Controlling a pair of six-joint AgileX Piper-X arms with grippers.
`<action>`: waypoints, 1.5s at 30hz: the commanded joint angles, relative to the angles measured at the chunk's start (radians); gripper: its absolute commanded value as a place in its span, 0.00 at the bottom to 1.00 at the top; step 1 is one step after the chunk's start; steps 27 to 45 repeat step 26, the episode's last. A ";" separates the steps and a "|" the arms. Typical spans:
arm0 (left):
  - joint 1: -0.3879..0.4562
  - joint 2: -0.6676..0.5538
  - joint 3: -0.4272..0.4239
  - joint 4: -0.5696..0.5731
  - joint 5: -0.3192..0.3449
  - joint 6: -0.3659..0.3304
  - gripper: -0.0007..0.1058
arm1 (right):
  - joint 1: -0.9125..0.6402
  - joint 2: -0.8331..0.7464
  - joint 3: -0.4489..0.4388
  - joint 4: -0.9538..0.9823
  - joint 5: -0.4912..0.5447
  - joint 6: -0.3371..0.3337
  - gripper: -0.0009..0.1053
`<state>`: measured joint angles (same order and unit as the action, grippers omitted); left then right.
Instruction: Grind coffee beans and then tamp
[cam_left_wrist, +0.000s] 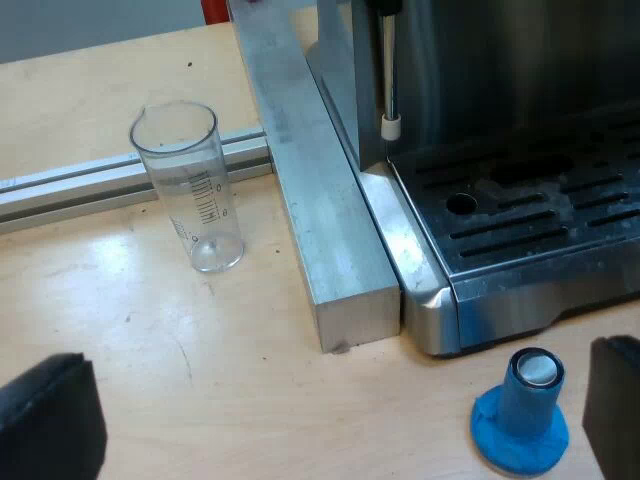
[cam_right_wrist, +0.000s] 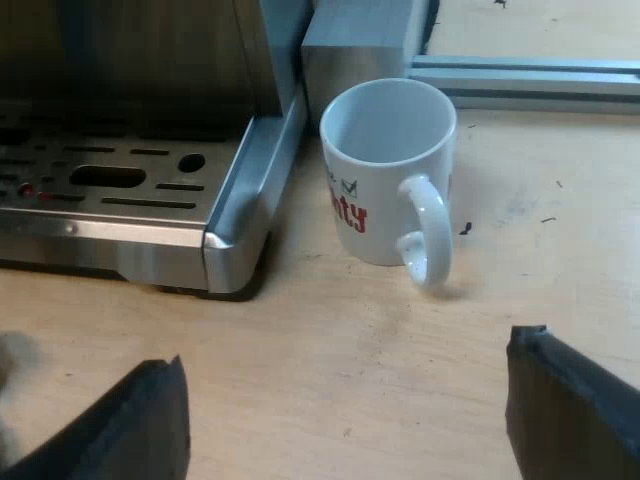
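Observation:
The blue tamper (cam_left_wrist: 521, 415) stands upright on the wooden table, just before the espresso machine's drip tray (cam_left_wrist: 530, 215). My left gripper (cam_left_wrist: 345, 420) is open above the table, one fingertip close beside the tamper, nothing between its fingers. A clear measuring glass (cam_left_wrist: 190, 185) stands empty near a metal bar. A white mug (cam_right_wrist: 390, 170) with red lettering stands by the corner of the machine's drip tray (cam_right_wrist: 130, 185), its handle turned toward my right gripper (cam_right_wrist: 350, 415). That gripper is open, holding nothing, short of the mug.
A square metal bar (cam_left_wrist: 320, 210) lies along the machine's side, with a metal rail (cam_left_wrist: 110, 180) crossing behind the glass. A thin steam wand (cam_left_wrist: 390, 90) hangs over the drip tray. Another metal block (cam_right_wrist: 360, 40) and rail (cam_right_wrist: 530, 80) stand behind the mug.

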<state>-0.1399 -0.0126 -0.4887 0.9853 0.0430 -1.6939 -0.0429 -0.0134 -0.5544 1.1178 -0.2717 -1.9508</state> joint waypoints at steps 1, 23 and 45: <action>0.000 -0.140 -0.002 -0.013 -0.009 -0.007 0.95 | -0.004 -0.040 -0.004 -0.014 0.021 -0.005 0.64; 0.000 -0.140 -0.002 -0.013 -0.009 -0.007 0.95 | -0.004 -0.040 -0.004 -0.014 0.089 -0.005 0.64; 0.000 -0.142 -0.002 -0.013 -0.009 -0.007 0.95 | -0.004 -0.040 -0.004 -0.014 0.089 -0.005 0.64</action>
